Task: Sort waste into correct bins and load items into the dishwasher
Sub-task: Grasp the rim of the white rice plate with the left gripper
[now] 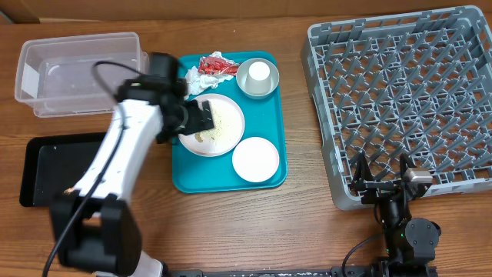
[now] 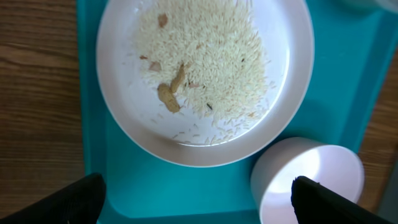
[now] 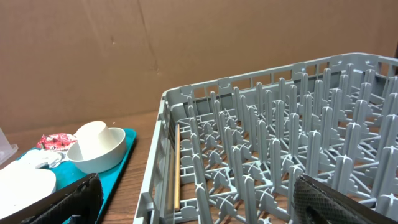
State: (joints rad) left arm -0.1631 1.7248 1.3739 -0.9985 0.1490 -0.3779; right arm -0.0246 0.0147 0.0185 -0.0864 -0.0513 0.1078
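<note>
**Left gripper hangs over the large plate, fingers wide apart and empty; right gripper sits at the rack's near rim, fingers spread too.**

The large plate lies on the left half of the teal tray, its rim close to the tray's left edge, with rice scattered over it and a brown piece near the middle. The white bowl sits just beside it, toward the arms. The other bowl, with the cup inside, fills the far right corner. The wrapper and napkin line the far edge. The tub and black tray lie to the left. A strip of table shows between the teal tray and the rack.
</note>
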